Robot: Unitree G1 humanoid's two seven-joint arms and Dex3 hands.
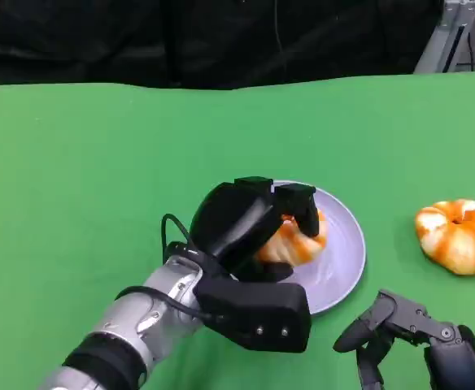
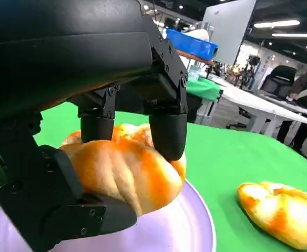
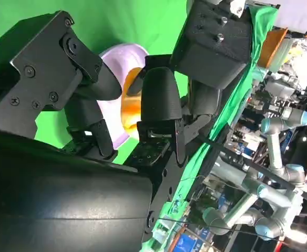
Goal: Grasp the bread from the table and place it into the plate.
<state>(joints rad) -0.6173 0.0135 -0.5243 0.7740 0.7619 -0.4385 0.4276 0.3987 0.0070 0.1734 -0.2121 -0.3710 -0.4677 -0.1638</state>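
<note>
One bread (image 1: pixel 296 240) sits over the plate (image 1: pixel 345 258), grasped and half-hidden by the left robot hand (image 1: pixel 250 221); at 3 o'clock lies another bread (image 1: pixel 459 234); the right robot hand (image 1: pixel 400 325) is closed and empty.

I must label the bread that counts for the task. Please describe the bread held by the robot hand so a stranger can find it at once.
Start at the round pale lilac plate on the green table. Over it, the left robot hand grips a golden, orange-glazed bread roll. A similar second roll lies bare on the table beside the plate, untouched; the right robot hand is nearer the camera, holding nothing.
</note>
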